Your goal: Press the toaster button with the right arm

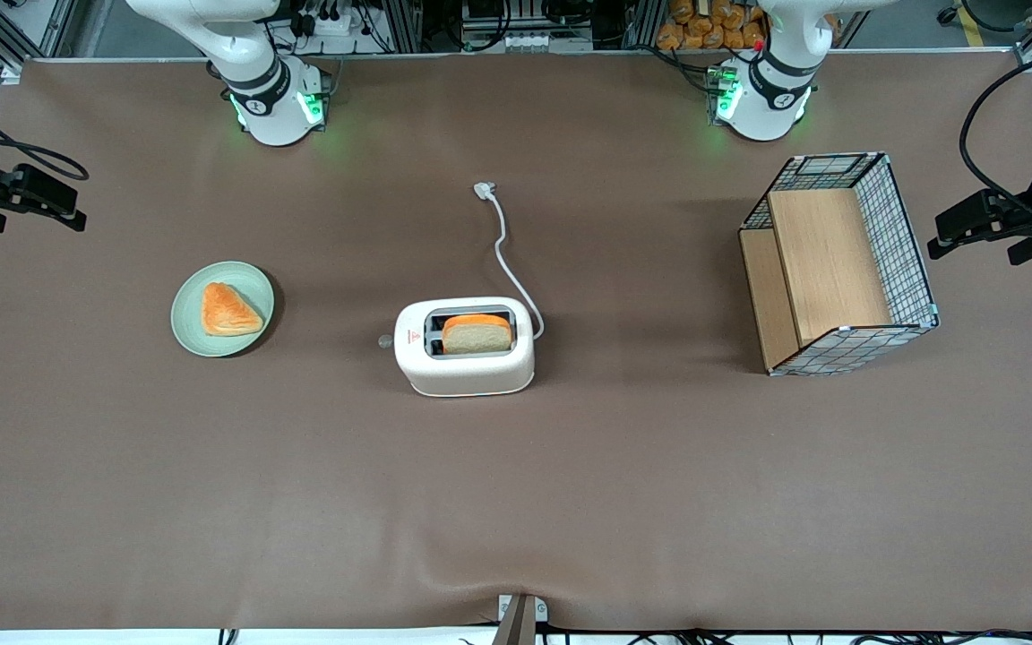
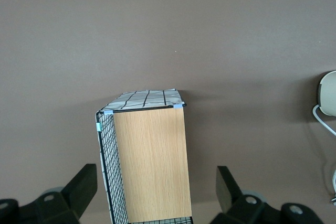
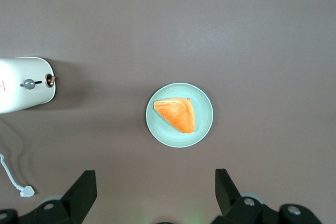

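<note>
A wide table covered in a plain brown cloth fills the scene, with aluminium framing and cables along its edge farthest from the front camera. Near the middle of the cloth stands the small white rounded two-slot toaster, a slice of pale bread with an orange crust sitting in its slot and a white cord trailing away from the camera to a loose plug. The tiny pale grey round toaster button sticks out of the toaster's short end that faces the working arm's end of the table, beside the small red mark on top; in the right wrist view the same knob shows on the toaster's end face. Toward the working arm's end lies a round pale green plate carrying a triangular orange pastry, well apart from the toaster. Toward the parked arm's end stands a wire-and-wood basket. The right arm's slim black gripper hangs high above the cloth near the plate, its two fingers spread wide and holding nothing, well apart from the toaster button.
</note>
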Robot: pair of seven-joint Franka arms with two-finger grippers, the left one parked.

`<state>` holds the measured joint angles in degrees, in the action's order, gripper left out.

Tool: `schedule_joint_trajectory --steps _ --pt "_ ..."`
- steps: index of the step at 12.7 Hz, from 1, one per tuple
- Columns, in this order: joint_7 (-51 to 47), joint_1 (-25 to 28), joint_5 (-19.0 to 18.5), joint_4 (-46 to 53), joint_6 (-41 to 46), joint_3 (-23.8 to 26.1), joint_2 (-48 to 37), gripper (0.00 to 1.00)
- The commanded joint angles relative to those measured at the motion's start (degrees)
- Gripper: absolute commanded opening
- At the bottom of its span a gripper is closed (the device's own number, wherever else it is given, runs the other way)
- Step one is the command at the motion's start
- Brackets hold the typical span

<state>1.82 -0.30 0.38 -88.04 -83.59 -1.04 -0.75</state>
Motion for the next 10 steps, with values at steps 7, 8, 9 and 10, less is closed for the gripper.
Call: schedule_joint_trajectory --steps 7,8,9,10 --pt "-1.2 0.0 2.5 -0.6 2.0 -0.4 0.8 1.0" --pt "-1.2 0.0 4.4 -0.7 1.9 -0.4 0.9 0.82" --pt "-1.3 0.6 4.6 -0.7 1.6 -0.3 1.1 0.58" --pt "-2.9 0.8 5.0 -0.7 1.5 -0.2 1.4 0.33"
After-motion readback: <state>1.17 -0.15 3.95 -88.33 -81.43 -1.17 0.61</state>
